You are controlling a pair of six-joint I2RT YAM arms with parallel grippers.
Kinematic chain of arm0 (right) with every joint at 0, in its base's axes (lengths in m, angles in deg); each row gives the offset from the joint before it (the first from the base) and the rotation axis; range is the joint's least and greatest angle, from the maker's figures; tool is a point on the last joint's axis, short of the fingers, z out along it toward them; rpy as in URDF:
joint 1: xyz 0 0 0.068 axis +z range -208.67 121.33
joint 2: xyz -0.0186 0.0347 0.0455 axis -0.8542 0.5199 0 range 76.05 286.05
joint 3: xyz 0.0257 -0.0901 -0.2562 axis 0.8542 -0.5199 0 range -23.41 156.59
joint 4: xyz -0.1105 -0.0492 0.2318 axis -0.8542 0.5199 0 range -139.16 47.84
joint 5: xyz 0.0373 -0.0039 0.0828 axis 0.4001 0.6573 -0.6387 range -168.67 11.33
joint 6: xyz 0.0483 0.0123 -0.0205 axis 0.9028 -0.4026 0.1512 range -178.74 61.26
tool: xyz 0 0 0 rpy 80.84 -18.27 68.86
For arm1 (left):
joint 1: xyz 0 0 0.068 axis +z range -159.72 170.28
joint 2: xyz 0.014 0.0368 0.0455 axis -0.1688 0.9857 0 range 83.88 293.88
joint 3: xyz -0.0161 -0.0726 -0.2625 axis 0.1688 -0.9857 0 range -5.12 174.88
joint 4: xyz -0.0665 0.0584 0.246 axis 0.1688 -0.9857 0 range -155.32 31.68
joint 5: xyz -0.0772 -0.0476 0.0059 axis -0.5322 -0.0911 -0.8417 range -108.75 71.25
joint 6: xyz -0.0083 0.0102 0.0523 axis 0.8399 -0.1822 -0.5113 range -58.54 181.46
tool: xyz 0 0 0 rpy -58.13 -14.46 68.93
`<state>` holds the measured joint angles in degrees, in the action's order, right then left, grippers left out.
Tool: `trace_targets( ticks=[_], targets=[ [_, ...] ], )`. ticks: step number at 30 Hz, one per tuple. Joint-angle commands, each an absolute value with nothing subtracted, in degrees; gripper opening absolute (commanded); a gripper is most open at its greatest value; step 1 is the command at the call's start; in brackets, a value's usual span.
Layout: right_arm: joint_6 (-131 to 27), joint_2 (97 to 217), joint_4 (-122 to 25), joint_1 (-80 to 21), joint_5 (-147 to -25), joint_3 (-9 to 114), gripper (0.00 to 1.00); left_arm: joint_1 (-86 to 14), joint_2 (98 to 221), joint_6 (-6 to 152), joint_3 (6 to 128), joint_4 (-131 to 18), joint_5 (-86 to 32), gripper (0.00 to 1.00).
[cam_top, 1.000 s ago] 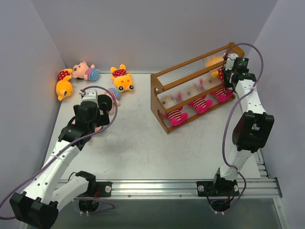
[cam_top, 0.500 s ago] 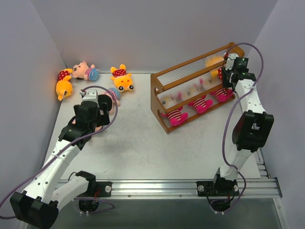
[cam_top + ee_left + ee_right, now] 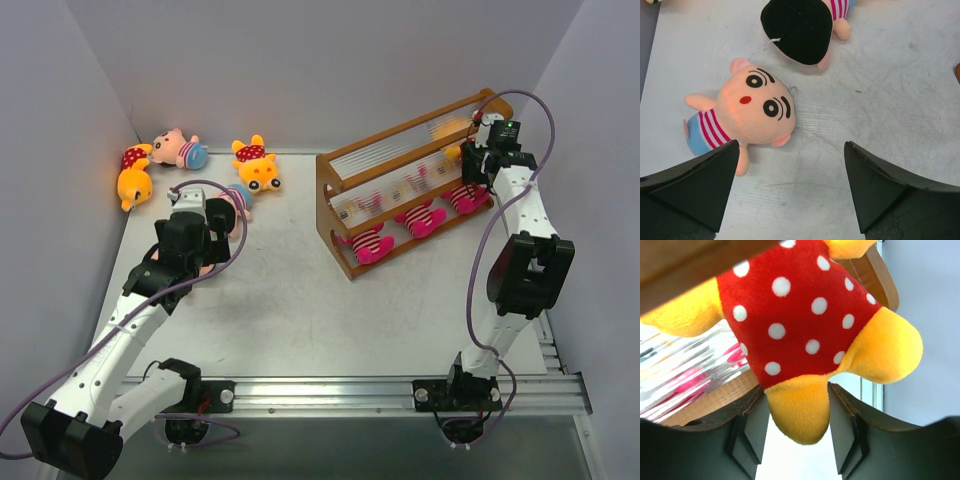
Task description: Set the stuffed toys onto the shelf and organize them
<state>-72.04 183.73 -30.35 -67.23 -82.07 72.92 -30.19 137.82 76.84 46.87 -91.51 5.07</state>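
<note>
My right gripper point(image 3: 470, 160) is at the right end of the shelf point(image 3: 330, 170), on its middle tier. In the right wrist view a yellow bear in red polka-dots point(image 3: 800, 315) rests against the wooden shelf point(image 3: 715, 400). One of its legs hangs unsqueezed between my parted fingers point(image 3: 752, 425), and the right gripper point(image 3: 796, 390) is open. Three magenta-limbed toys point(image 3: 420, 218) sit on the bottom tier. My left gripper point(image 3: 791, 145) hovers open over the table, with a peach-faced boy doll point(image 3: 757, 107) just beyond its left finger. A second boy doll point(image 3: 800, 27) lies face down farther off.
Two yellow bears point(image 3: 258, 165) point(image 3: 132, 175) and a boy doll point(image 3: 180, 150) lie at the table's back left corner, near the walls. Another yellow toy point(image 3: 450, 127) shows behind the rods of the shelf's top tier. The right wall stands close to the shelf's end.
The right gripper's jaws have spread apart around the bear's leg, and the wrist has shifted slightly. The left arm and the toys on the table have stayed still.
</note>
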Motion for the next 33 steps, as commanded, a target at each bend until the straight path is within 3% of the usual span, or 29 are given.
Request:
trace_targets(
  ticks=[1,9,21,33],
  targets=[
    [-70.9,181.1,-29.4,-67.0,-80.2,74.9,0.51,-30.3,137.4,76.2,46.9,-89.3,5.1,0.94],
    [-69.6,179.5,-29.1,-67.0,-80.3,75.8,0.57,-30.3,137.3,76.2,46.8,-89.3,5.0,0.94],
    [-66.0,175.1,-26.0,-67.0,-80.6,79.3,0.88,-30.3,137.0,76.3,46.8,-89.3,4.8,0.94],
    [-60.9,166.5,-23.4,-66.9,-82.6,81.4,0.98,-30.3,137.1,76.7,46.9,-89.3,4.1,0.94]
  ],
)
